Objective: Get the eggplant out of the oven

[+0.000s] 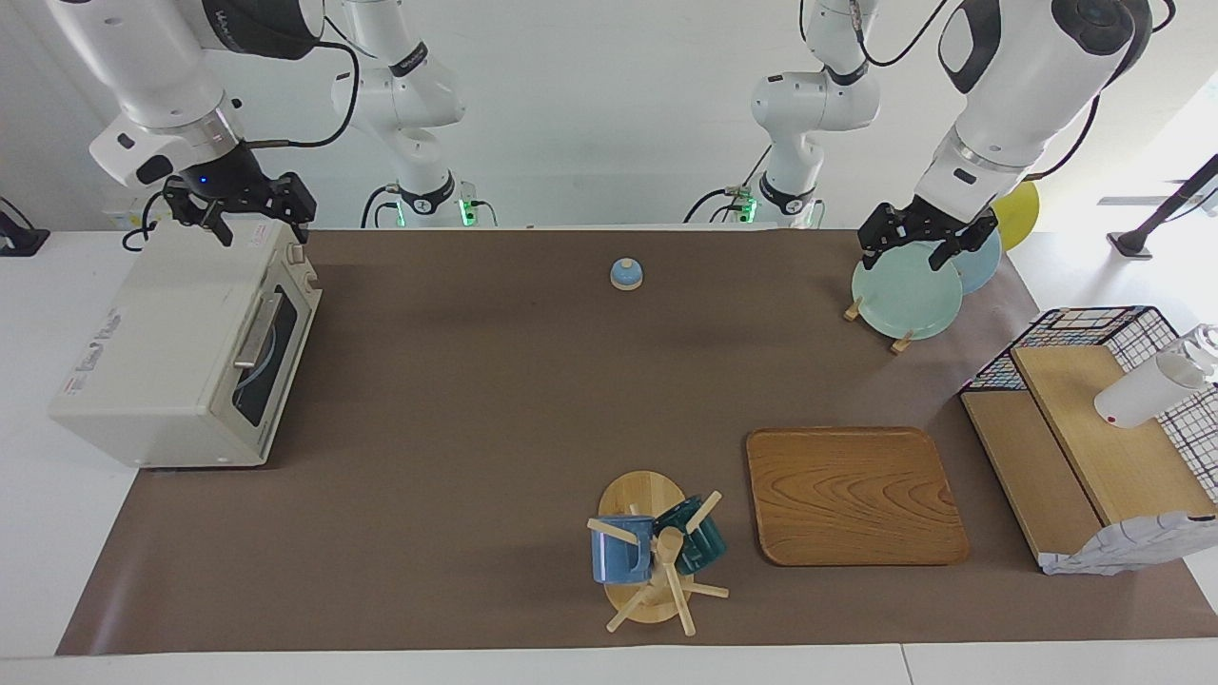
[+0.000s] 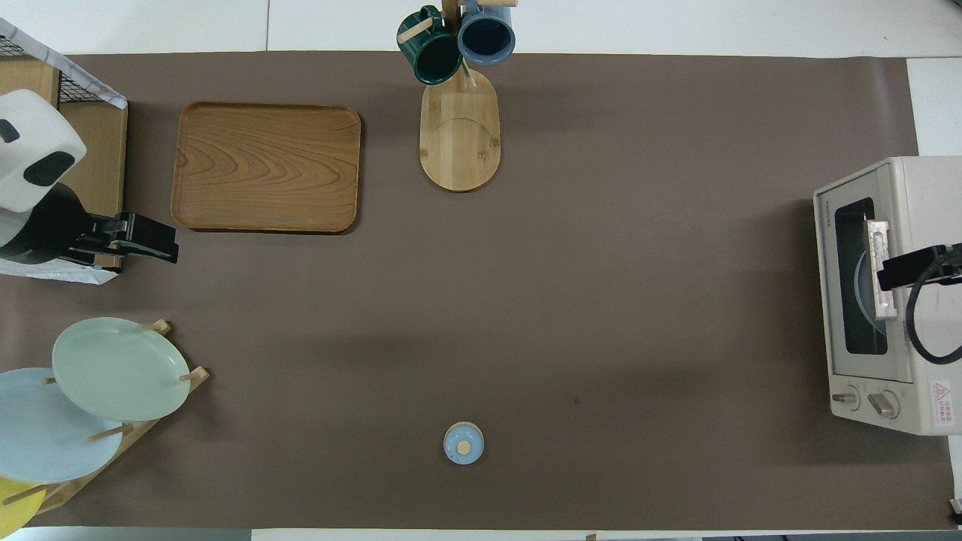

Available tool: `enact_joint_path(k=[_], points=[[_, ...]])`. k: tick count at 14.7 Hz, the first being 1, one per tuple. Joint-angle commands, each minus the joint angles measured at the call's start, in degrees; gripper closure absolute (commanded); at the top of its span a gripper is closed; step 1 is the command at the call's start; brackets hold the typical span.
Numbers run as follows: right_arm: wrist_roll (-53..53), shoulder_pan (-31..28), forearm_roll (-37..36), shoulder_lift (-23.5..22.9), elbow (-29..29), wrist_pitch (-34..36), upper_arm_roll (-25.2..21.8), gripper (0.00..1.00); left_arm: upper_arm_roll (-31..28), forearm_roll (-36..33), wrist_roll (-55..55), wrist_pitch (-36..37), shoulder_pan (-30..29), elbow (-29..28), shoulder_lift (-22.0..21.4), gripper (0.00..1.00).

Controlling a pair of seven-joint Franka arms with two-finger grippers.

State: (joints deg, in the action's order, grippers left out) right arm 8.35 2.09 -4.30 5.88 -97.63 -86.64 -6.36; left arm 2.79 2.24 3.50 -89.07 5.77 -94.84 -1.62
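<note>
The cream-white oven point(image 1: 162, 352) stands at the right arm's end of the table, and it also shows in the overhead view point(image 2: 928, 203). Its dark glass door point(image 1: 276, 357) is closed, with the metal handle point(image 2: 879, 267) across it. Through the glass I see the rim of a plate point(image 2: 864, 297). The eggplant is hidden. My right gripper point(image 1: 259, 231) is open and empty, up in the air over the oven's top. My left gripper point(image 1: 909, 257) is open and empty, over the table between the plate rack point(image 1: 904, 295) and the wooden tray.
A wooden tray point(image 1: 856, 495) and a mug tree point(image 1: 652, 552) with two mugs lie farther from the robots. A small blue knobbed lid point(image 1: 625, 274) sits near the robots. A wire basket with wooden shelves point(image 1: 1094, 428) and a white bottle point(image 1: 1151, 390) stand at the left arm's end.
</note>
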Motion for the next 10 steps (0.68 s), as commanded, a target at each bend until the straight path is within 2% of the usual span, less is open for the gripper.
enact_joint_path(k=[1,7,8,9,10], points=[[-0.7,0.11,1.48,-0.17,0.33,0.07,-0.24,0.0,-0.15,0.92,0.28,-0.14,-0.14,-0.26,-0.76,0.0],[0.34,0.38,1.4,0.62,0.33,0.16,0.03,0.0,-0.15,0.92,0.28,-0.14,-0.14,-0.26,-0.76,0.0],[1.13,0.63,1.4,0.71,0.25,0.07,0.12,0.1,-0.15,0.92,0.28,-0.14,-0.14,-0.26,-0.76,0.0],[1.14,0.72,0.87,0.71,-0.02,-0.19,0.38,0.65,-0.15,0.92,0.28,-0.14,-0.14,-0.26,-0.76,0.0],[1.05,0.73,0.87,0.8,-0.63,-0.8,0.47,1.0,-0.15,0.92,0.28,-0.14,-0.14,-0.26,-0.76,0.0]])
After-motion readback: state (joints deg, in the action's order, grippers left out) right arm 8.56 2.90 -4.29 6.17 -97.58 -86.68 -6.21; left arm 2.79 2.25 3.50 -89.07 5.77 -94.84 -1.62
